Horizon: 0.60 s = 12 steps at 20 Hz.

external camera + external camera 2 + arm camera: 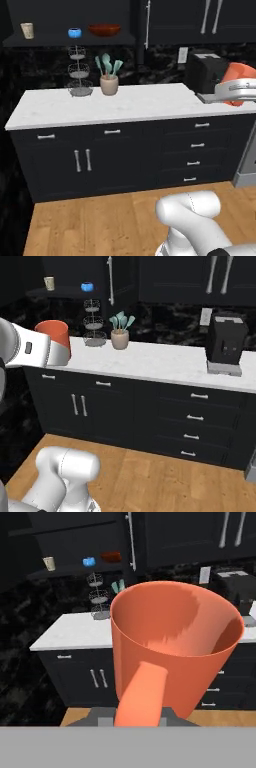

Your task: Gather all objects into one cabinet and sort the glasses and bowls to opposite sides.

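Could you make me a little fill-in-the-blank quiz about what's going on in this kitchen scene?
1. The gripper is shut on the ____ cup.
2. On the cabinet shelf, the blue bowl sits between the beige cup and the ____ bowl.
3. The pot of teal utensils stands on the white ____, beside the wire basket stand.

Missing words: orange-red; red-brown; counter
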Tool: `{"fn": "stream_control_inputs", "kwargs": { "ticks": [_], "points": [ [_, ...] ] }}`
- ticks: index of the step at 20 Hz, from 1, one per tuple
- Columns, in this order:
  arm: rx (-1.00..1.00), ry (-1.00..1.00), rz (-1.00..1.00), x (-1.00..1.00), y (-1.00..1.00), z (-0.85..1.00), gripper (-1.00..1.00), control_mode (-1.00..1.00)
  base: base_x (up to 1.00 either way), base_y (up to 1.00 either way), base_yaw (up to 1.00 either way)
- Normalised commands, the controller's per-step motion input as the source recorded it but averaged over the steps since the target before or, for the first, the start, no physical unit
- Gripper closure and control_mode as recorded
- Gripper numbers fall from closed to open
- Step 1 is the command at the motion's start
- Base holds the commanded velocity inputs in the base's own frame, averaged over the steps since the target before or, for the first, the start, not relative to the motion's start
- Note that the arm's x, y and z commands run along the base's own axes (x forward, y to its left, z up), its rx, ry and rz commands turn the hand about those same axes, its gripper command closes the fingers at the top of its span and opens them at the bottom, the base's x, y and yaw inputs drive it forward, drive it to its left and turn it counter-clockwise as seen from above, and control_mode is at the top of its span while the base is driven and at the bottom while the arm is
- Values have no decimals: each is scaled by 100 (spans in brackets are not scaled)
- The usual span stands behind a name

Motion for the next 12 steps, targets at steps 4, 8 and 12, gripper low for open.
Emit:
{"fn": "stream_control_inputs", "kwargs": {
  "ticks": [4, 8, 12],
  "points": [
    [0, 0, 0, 0, 0, 0, 100, 100, 0, 100, 0],
    [0, 0, 0, 0, 0, 0, 100, 100, 0, 100, 0],
    [0, 0, 0, 0, 0, 0, 100, 100, 57, 98, 0]
  ]
}}
